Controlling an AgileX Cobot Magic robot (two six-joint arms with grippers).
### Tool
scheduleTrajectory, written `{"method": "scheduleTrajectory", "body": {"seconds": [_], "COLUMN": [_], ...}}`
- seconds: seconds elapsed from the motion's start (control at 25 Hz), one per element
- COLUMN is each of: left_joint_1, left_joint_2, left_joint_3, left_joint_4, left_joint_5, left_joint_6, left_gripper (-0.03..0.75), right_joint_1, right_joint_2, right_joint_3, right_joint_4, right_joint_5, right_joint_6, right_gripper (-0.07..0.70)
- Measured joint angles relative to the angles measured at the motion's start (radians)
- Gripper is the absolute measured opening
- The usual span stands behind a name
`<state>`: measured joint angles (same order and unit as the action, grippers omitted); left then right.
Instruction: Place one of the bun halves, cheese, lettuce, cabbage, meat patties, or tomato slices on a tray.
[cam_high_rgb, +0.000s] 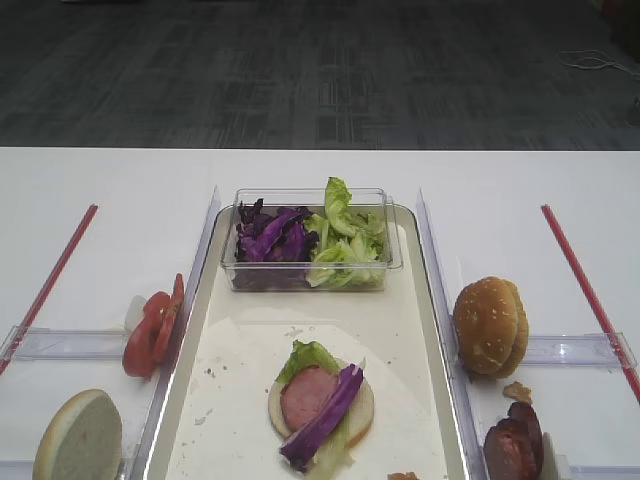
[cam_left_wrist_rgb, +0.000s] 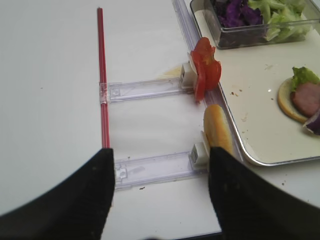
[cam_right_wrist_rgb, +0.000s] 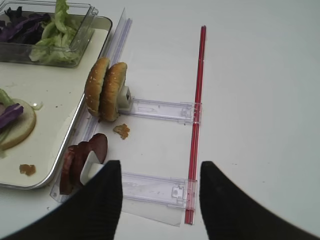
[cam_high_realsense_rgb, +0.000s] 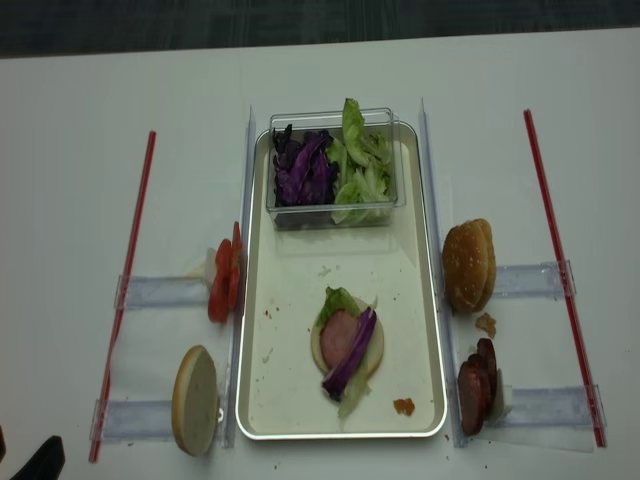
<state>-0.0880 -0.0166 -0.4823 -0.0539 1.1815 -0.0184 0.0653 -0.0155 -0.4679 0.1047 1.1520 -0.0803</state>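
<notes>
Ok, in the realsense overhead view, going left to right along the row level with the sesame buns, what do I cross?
Left red strip → tomato slices → tray → sesame bun halves → right red strip.

No readable text, labels, brands, numbers or signs anywhere: none on the tray (cam_high_realsense_rgb: 432, 330), the clear plastic box (cam_high_realsense_rgb: 330, 215), the transparent holders (cam_right_wrist_rgb: 160, 109), the red strips (cam_high_realsense_rgb: 553, 250) or the table (cam_high_realsense_rgb: 80, 150).

Glossy metal-rimmed tray (cam_high_realsense_rgb: 430, 330); clear plastic box (cam_high_realsense_rgb: 332, 208).
</notes>
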Motion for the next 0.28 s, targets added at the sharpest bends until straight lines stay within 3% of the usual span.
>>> {"method": "scheduleTrajectory", "body": {"seconds": [0.28], "left_joint_1": [0.0], "left_joint_2": [0.0], "left_joint_3": [0.0], "left_joint_4": [0.0], "left_joint_5": [0.0], "left_joint_6": [0.0], "left_gripper": [0.396], "right_joint_1": [0.0], "right_joint_2": [0.0], "right_joint_3": [0.0], "right_joint_4": [-0.004], "right_joint_5": [0.0], "right_joint_6": [0.001], "right_gripper": [0.38]}}
